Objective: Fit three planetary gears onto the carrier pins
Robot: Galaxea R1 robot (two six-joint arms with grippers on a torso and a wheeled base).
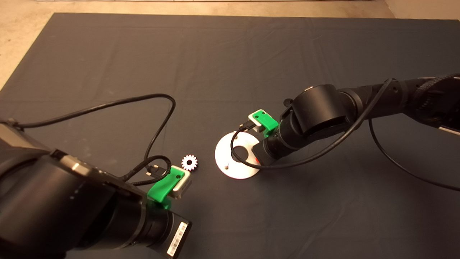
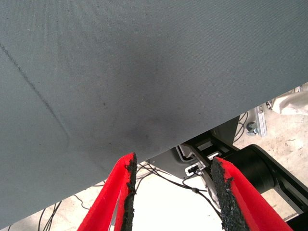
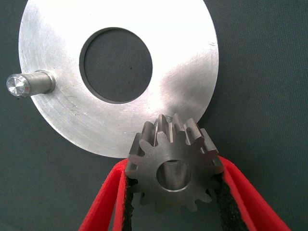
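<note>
The left arm comes in from the left edge of the head view and ends low over the dark mat (image 1: 230, 54) that covers the desk. Its left gripper (image 2: 173, 192) hangs above bare mat near the mat's edge, its two red fingers (image 2: 118, 192) spread apart with nothing between them; past the edge the wrist view shows floor, cables and part of the robot's dark base.

Just beyond that arm's green wrist mount lies a loose gear (image 1: 189, 162) — pale and toothed, flat on the mat, apart from both grippers and a little to the left of the round plate (image 1: 224, 151).

The plate lies flat near the middle of the mat, silver, with a large centre hole. One carrier pin (image 1: 226, 167) stands upright near its rim on the side facing the camera; in the right wrist view the same pin (image 3: 26, 84) appears as a short peg with a bright tip. Other pins cannot be made out, since the right arm covers part of the plate.

The right arm reaches in from the right edge and tilts down over the plate's right side. The right gripper (image 3: 175, 192) pinches a held gear (image 3: 174, 163) — dark grey, centre hole showing — between its pads, at the plate's rim, across the centre hole from the visible pin.
</note>
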